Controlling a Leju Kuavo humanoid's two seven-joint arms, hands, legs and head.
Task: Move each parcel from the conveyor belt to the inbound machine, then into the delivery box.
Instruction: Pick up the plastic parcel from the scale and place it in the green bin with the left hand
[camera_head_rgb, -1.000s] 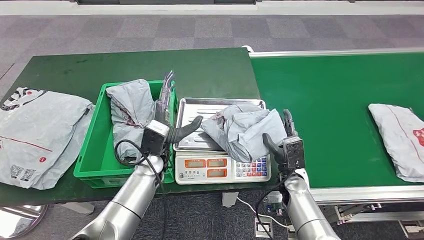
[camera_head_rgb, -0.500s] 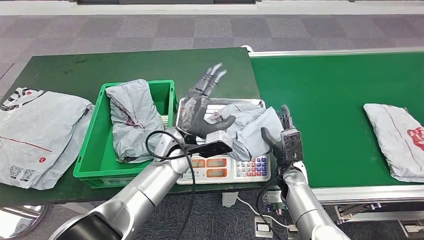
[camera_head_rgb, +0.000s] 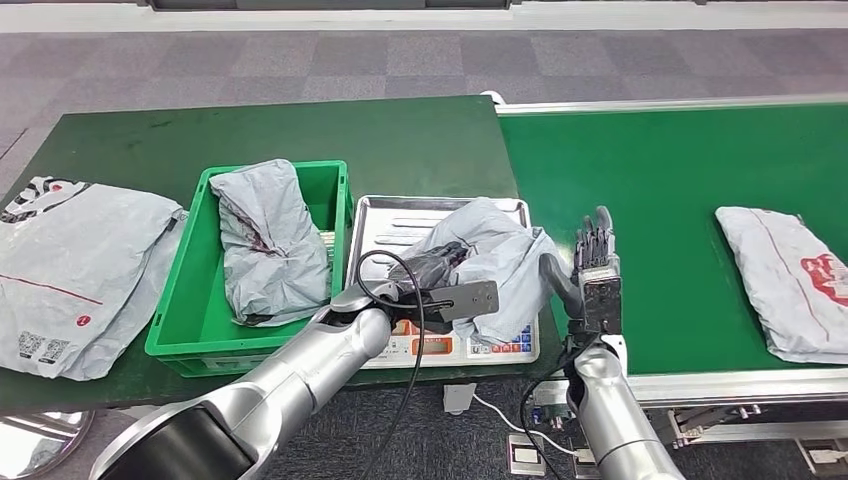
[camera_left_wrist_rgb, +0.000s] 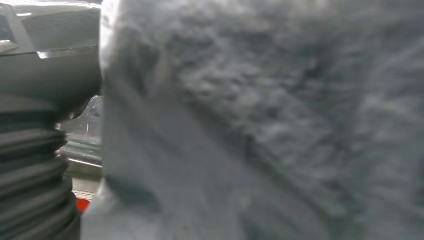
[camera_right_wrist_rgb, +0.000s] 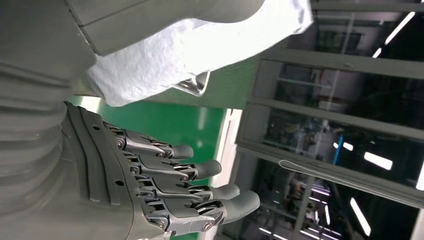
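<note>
Parcel (camera_head_rgb: 490, 255) on scale (camera_head_rgb: 445, 335): your left hand (camera_head_rgb: 432, 268) now down on it, grip not discernible. Right hand (camera_head_rgb: 592, 262) beside the parcel, fingers apart. Bin (camera_head_rgb: 185, 300) next.

Silver arms, looping black cable (camera_head_rgb: 405, 300), dark fingers (camera_head_rgb: 594, 240).

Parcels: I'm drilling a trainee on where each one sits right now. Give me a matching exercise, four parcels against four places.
Things:
1. parcel under the left hand
2. crumpled parcel
3. flat parcel with red print
4. big flat parcel

Places:
A. belt
B. green bin
C. scale tray
D. table left of the bin

Pairs: 1-C, 2-B, 3-A, 4-D
</note>
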